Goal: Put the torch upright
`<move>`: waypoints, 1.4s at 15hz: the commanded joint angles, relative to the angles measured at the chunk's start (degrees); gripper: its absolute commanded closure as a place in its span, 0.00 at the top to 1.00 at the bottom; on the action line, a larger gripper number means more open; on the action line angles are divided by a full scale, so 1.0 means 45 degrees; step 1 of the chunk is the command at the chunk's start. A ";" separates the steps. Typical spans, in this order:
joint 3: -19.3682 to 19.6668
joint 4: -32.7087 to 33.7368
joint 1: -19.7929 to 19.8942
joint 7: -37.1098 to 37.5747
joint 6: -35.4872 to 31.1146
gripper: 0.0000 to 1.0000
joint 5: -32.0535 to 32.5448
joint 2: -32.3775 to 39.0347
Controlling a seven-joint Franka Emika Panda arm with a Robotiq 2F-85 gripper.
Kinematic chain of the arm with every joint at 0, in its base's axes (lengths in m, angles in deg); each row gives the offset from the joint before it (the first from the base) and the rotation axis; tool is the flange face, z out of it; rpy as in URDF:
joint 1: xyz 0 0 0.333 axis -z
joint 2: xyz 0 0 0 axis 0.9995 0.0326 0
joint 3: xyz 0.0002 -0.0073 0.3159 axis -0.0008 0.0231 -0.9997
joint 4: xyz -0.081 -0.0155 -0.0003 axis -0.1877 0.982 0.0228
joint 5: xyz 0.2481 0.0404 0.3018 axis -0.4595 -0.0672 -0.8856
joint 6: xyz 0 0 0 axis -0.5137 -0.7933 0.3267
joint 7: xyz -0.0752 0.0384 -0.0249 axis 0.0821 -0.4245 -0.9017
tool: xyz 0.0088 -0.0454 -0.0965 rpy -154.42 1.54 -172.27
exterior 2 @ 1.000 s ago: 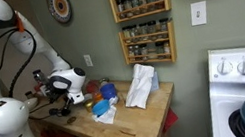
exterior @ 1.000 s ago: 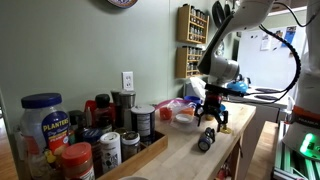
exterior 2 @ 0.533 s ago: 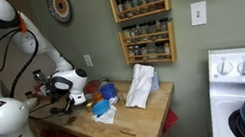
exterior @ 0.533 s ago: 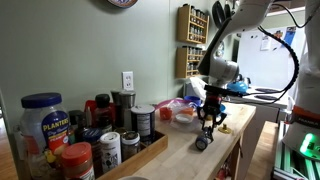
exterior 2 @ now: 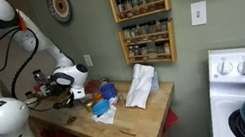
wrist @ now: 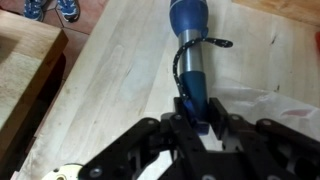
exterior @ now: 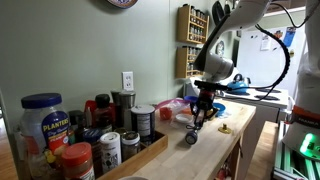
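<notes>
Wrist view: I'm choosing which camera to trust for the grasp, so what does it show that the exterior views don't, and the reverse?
Clearer in the wrist view: the black cord loop on the dark cylindrical torch, and the gripper closed on its near end. Only the exterior views: the blue-lidded Planters jar, the wooden wall spice racks, the white stove, and the torch leaning with its lower end down. Shared: torch, gripper, pale wooden countertop.

In an exterior view, the pincer point(exterior: 201, 112) is gripping the tail of the torch point(exterior: 192, 131), which is leaning at a slant with its wider head touching the wooden surface point(exterior: 195, 162). A small yellow object point(exterior: 225, 128) is lying near it, and a Planters jar point(exterior: 43, 122) is standing well apart.
</notes>
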 commanded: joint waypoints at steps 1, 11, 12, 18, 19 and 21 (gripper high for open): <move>-0.0127 0.0080 -0.0326 0.2433 0.0004 0.07 0.1026 -0.0896; -0.1054 -0.0491 -0.0652 1.1770 -0.1797 0.07 0.8939 -0.2521; -0.1104 -0.0453 -0.0635 1.2743 -0.1545 0.07 0.9922 -0.2758; -0.2002 0.0201 -0.0757 1.6393 0.0422 0.07 1.2590 -0.4717; -0.2157 0.0396 -0.0679 1.6855 0.0805 0.07 1.2982 -0.4782; -0.2117 0.0714 -0.0820 1.6520 0.1072 0.07 1.2915 -0.4593</move>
